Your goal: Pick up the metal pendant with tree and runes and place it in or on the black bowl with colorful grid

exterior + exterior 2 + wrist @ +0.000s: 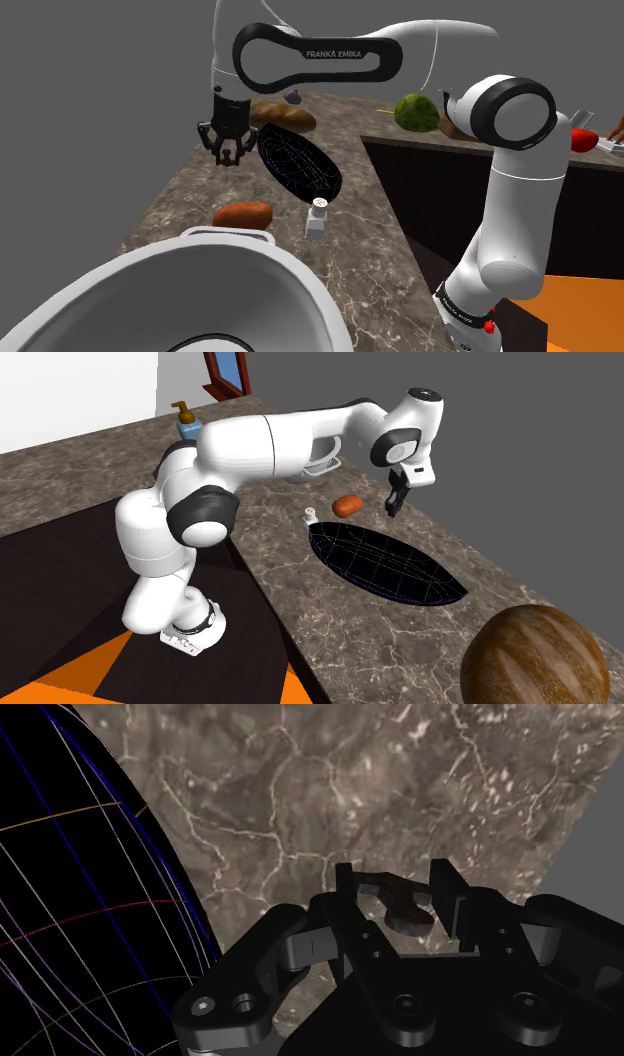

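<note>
Black bowl sits on the marble bench; inside it are thin grid lines, which in the wrist view read as blue, yellow, red and green. The pincer hangs above the bench just beside the bowl's rim. Its 2 fingers are nearly closed and clasp the dark metal pendant, which bridges the gap btwn them. Tree and runes can't be made out.

Shoulder view: big white pot up front, reddish-brown oblong, small white bottle near the bowl, bread loaf, green lump. 2nd exterior view adds a blue soap bottle w/ orange pump and shows the bread loaf up close.

White lettering on the arm's black link: "FRANKA EMIKA".
</note>
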